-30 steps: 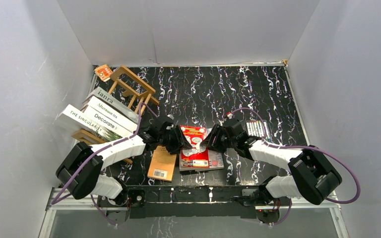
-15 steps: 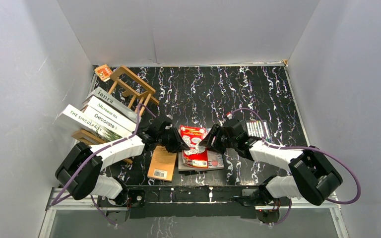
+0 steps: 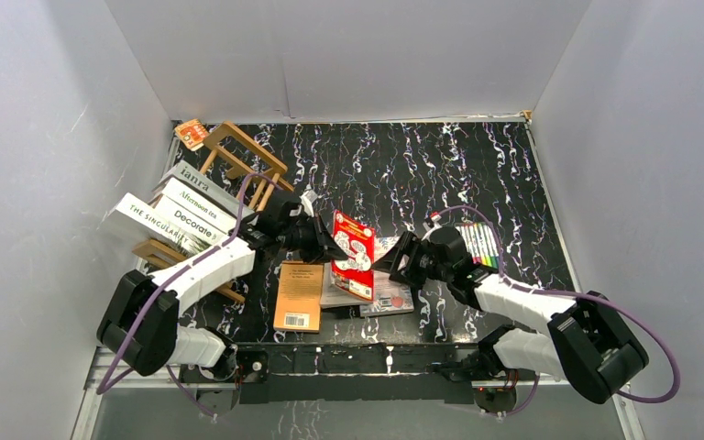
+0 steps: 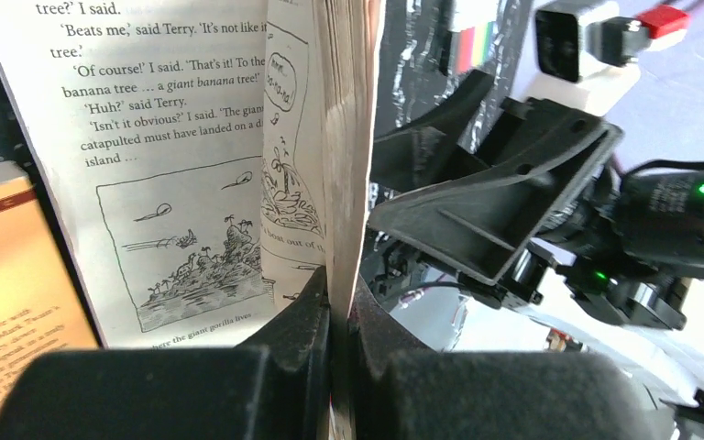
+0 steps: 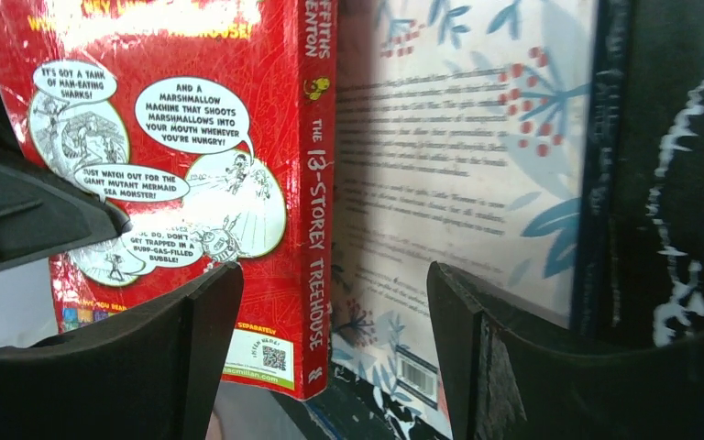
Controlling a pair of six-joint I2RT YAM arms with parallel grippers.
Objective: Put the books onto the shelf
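Note:
My left gripper (image 3: 324,246) is shut on the page edge of the red illustrated book (image 3: 354,253), which stands tilted up off the pile. Seen from the left wrist, the book's pages (image 4: 348,137) are pinched between the jaws of the left gripper (image 4: 341,316). My right gripper (image 3: 403,263) is open just right of the red book and holds nothing. From the right wrist, the red book (image 5: 192,137) and a white leaf-patterned book (image 5: 458,137) lie ahead of the right gripper (image 5: 333,275). An orange paperback (image 3: 299,297) lies flat. The shelf (image 3: 243,158) at the left holds several books (image 3: 183,220).
A pack of coloured markers (image 3: 479,244) lies right of my right gripper. A small orange card (image 3: 191,134) sits in the back left corner. White walls close in the black marbled table (image 3: 422,165) on three sides.
My left gripper has shut on the red book and raised it, tilting it up toward the back left. My right gripper has opened.

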